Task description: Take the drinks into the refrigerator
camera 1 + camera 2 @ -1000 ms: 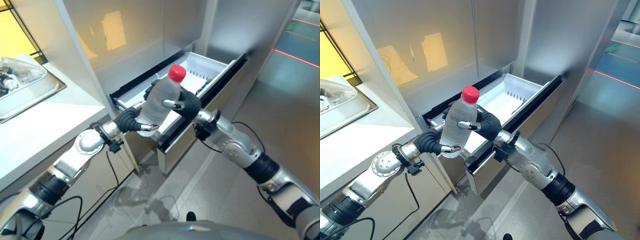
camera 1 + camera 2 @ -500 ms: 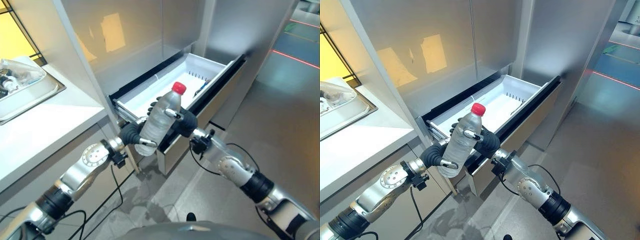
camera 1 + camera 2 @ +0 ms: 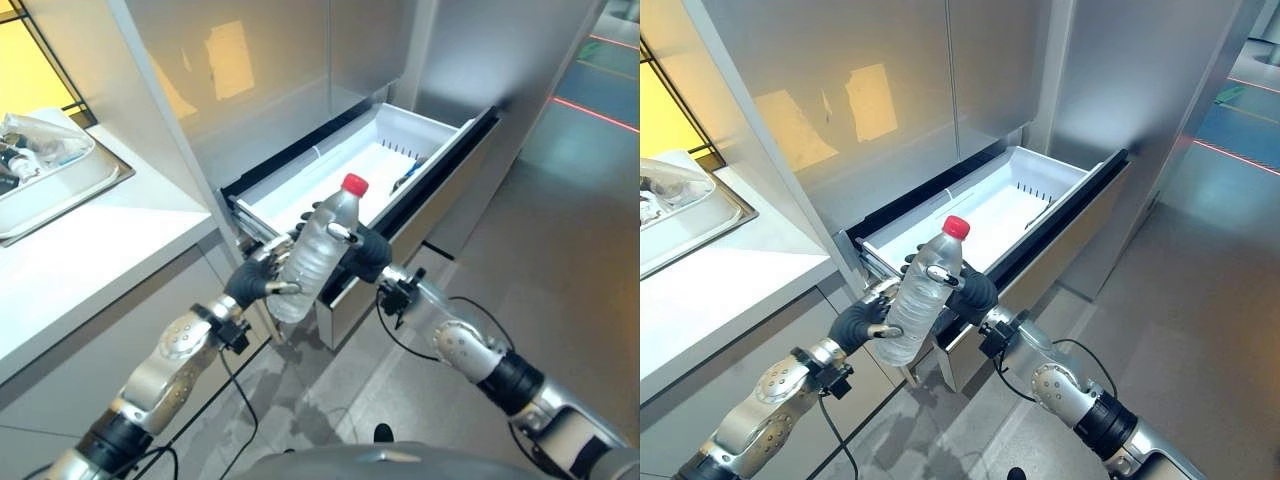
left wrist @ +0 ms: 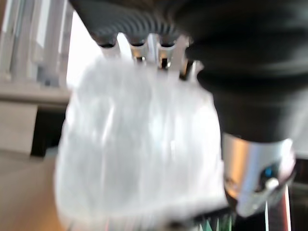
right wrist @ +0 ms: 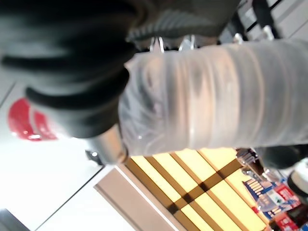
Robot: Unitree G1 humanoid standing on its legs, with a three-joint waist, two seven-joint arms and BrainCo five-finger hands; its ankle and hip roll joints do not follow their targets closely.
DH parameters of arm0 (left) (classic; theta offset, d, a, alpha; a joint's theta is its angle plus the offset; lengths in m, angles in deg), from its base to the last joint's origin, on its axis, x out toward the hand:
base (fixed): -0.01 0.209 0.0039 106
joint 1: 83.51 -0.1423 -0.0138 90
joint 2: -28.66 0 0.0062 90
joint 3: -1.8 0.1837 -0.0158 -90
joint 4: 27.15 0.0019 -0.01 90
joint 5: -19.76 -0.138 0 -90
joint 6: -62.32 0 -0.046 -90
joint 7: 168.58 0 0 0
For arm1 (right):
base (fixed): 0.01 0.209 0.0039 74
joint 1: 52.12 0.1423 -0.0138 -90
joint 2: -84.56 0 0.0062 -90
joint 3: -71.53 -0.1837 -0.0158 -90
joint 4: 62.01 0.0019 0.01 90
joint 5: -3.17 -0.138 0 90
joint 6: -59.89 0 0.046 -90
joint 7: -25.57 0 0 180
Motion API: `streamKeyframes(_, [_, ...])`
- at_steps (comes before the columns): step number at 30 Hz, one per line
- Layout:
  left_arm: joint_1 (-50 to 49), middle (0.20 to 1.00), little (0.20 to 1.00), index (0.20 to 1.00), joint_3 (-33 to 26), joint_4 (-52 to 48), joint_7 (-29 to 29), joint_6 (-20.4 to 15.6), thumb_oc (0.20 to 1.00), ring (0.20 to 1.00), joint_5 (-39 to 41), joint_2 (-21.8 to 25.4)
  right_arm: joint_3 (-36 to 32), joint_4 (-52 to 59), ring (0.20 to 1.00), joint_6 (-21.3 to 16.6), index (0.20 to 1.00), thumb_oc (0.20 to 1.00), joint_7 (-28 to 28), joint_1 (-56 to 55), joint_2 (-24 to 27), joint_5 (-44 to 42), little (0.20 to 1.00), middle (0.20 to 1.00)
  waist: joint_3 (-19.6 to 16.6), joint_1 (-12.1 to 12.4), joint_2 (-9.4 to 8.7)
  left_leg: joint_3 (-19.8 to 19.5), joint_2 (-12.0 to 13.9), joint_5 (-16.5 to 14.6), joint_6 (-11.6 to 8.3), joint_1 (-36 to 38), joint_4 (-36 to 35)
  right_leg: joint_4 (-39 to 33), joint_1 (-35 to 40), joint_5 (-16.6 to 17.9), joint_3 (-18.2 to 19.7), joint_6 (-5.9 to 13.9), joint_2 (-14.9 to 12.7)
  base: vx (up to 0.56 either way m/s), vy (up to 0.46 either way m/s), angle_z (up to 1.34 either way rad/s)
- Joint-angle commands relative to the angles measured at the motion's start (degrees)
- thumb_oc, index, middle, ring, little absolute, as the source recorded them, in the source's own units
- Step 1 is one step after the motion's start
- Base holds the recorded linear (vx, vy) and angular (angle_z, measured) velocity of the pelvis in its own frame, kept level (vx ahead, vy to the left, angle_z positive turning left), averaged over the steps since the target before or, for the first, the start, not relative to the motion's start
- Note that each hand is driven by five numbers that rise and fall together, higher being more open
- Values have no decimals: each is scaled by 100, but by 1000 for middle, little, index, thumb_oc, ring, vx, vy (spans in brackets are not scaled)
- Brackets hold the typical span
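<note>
Now right hand alone clasps water bottle (image 3: pixel 318 252), tilted, before open drawer (image 3: pixel 372 170).

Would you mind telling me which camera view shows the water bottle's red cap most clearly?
The right eye view: the red cap tops the water bottle unobstructed over the open drawer. The left eye view shows it similarly; the right wrist view shows a red blur, the left wrist view just the body.

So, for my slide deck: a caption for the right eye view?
The right hand holds a red-capped bottle at the open drawer.
</note>
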Motion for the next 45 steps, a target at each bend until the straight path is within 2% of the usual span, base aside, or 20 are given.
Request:
streamKeyframes(1, [-288, 1000, 1000, 1000, -445, -159, 13, -279, 1000, 1000, 166, 119, -1002, 327, 200, -780, 200, 200, -55, 1109, -154, 34, 200, 200, 106, 63, -258, -46, -224, -344, 288, -158, 419, 866, 191, -1085, -147, 226, -180, 7, 3, 5])
streamKeyframes(8, [-826, 1000, 1000, 1000, -666, -234, -220, -294, 1000, 1000, 330, 238, -1314, -512, 200, -975, 200, 200, 84, 1989, 940, 348, 200, 200, 151, 171, -350, -109, -242, -330, 290, -203, 422, 830, 188, -1060, -190, 240, -186, -4, 0, 4])
streamKeyframes(14, [-955, 1000, 1000, 1000, -630, -135, -339, -269, 1000, 1000, 326, 352, -1105, -1246, 200, -1068, 200, 200, 216, 3087, 1658, 697, 200, 200, 209, 221, -389, -104, -245, -305, 286, -268, 412, 827, 105, -1036, -195, 268, -175, -6, 5, 4])
streamKeyframes(18, [-984, 1000, 1000, 1000, -571, -60, -342, -260, 1000, 1000, 382, 351, -932, -1730, 200, -1131, 200, 200, 338, 3698, 1748, 832, 200, 200, 245, 235, -400, -103, -249, -295, 290, -296, 407, 852, 49, -1030, -194, 276, -170, -2, 3, -1])
streamKeyframes(20, [-1000, 1000, 1000, 1000, -476, -90, -417, -240, 1000, 1000, 416, 422, -737, -2256, 200, -1153, 200, 200, 446, 4282, 1835, 1189, 200, 200, 263, 253, -410, -103, -252, -288, 294, -324, 399, 870, 8, -1026, -189, 284, -171, 0, 0, 0])
streamKeyframes(22, [-946, 1000, 1000, 1000, -400, -107, -442, -264, 1000, 1000, 444, 462, -514, -2957, 200, -1201, 200, 200, 548, 4792, 1747, 1364, 200, 200, 322, 283, -410, -104, -257, -274, 298, -375, 409, 898, -55, -1012, -183, 295, -172, -18, 10, 0])
streamKeyframes(31, [-776, 1000, 1000, 1000, -233, -158, -456, -402, 1000, 1000, 483, 663, 99, -4211, 200, -1239, 200, 200, 772, 6021, 1509, 1775, 200, 200, 529, 388, -402, -135, -268, -146, 299, -727, 417, 1003, -482, -944, -169, 308, -156, -12, 5, 0])
streamKeyframes(37, [-681, 1000, 1000, 1000, -139, -175, -400, -447, 1000, 1000, 478, 690, 201, -4389, 200, -1279, 200, 200, 866, 6152, 1327, 1906, 200, 200, 651, 445, -398, -176, -264, -56, 294, -921, 399, 1054, -700, -919, -195, 309, -147, 0, 0, 0])
streamKeyframes(41, [-587, 1000, 1000, 1000, -89, -216, -334, -526, 1000, 1000, 350, 768, 520, -4509, 200, -1138, 200, 200, 764, 6075, 1205, 2340, 200, 200, 834, 490, -411, -216, -258, -24, 288, -1085, 452, 1166, -885, -924, -199, 305, -135, -1, -1, 1])
streamKeyframes(45, [-507, 1000, 1000, 1000, -37, -231, -277, -579, 1000, 1000, 281, 813, 928, -4501, 200, -977, 200, 200, 670, 5930, 1311, 2920, 200, 200, 977, 512, -411, -243, -250, 6, 271, -1191, 488, 1217, -989, -944, -219, 299, -120, -8, -2, 4])
